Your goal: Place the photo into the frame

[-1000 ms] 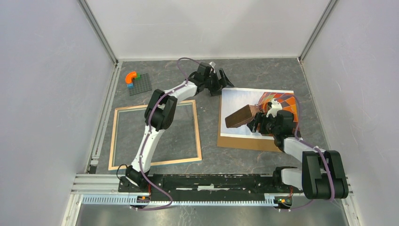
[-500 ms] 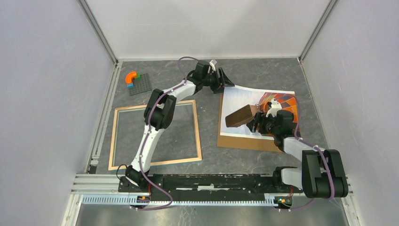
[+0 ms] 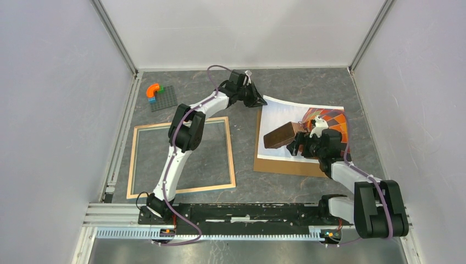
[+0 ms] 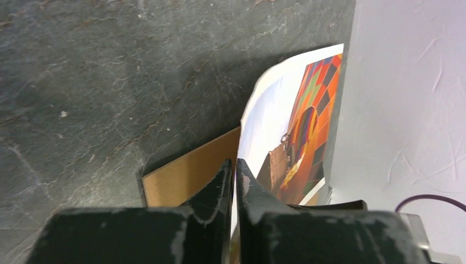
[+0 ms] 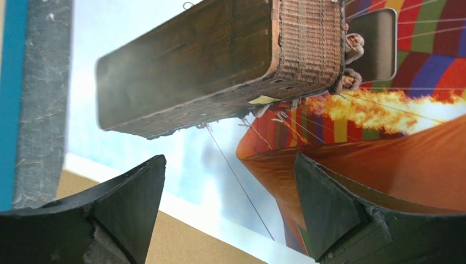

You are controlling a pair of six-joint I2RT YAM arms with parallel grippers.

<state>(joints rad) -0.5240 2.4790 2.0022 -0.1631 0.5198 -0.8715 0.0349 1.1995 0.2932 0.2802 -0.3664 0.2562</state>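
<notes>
Between the closed fingers of the left hand [image 4: 233, 181], a thin corner of the photo [image 3: 280, 115] curls up off the flat brown board [image 3: 286, 166] beneath it. The right hand [image 5: 229, 159] gapes wide just over the print, near its near edge. Left of both hands, across a strip of grey, stone-veined worktop [image 3: 244, 148], the thin wooden frame [image 3: 231, 154] lies flat.
</notes>
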